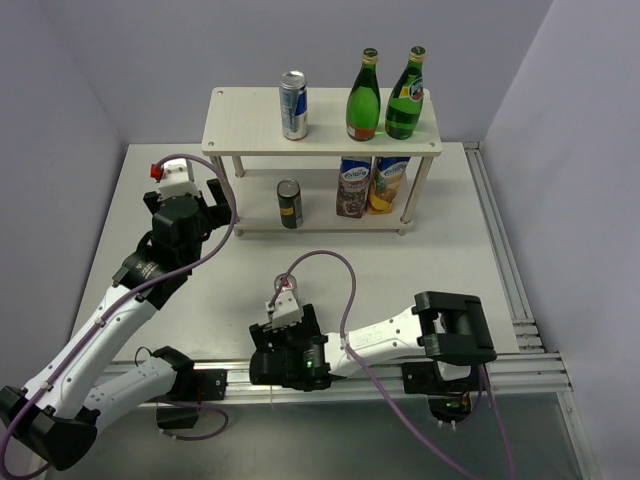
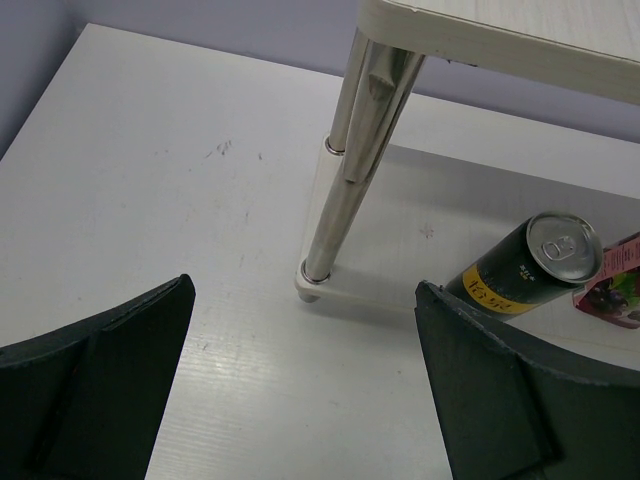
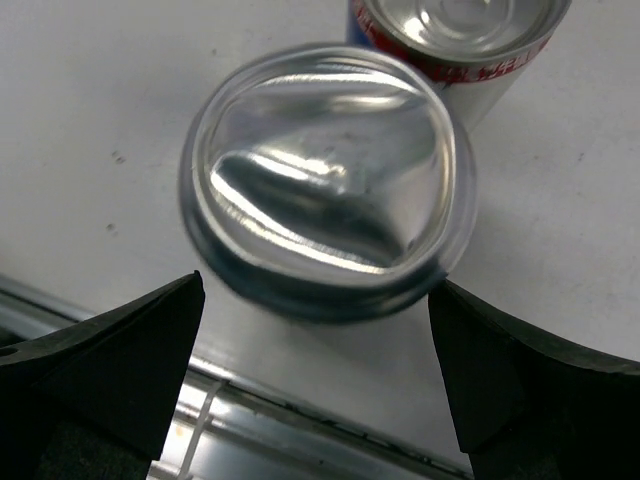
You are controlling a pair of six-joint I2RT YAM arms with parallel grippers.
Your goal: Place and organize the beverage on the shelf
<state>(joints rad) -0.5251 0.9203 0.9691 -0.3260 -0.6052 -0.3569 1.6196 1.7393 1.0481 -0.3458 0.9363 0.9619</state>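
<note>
The shelf [image 1: 250, 115] stands at the back. Its top board holds a blue-silver can [image 1: 293, 105] and two green bottles [image 1: 364, 95] [image 1: 405, 93]. A dark can [image 1: 289, 203] stands on the lower board and also shows in the left wrist view [image 2: 530, 265]. My left gripper [image 1: 183, 200] [image 2: 302, 300] is open and empty, high over the table by the shelf's front left leg [image 2: 345, 170]. My right gripper [image 1: 288, 352] [image 3: 315, 292] is open and points forward and somewhat down near the front edge. A silver can end [image 3: 325, 180] sits between its fingers, ungripped. A red-lettered silver can [image 3: 455, 40] is just beyond.
Two drink cartons [image 1: 352, 187] [image 1: 385, 185] stand on the lower board at the right. A metal rail [image 1: 520, 290] runs along the table's right side and front edge [image 3: 260, 410]. Cables loop over both arms.
</note>
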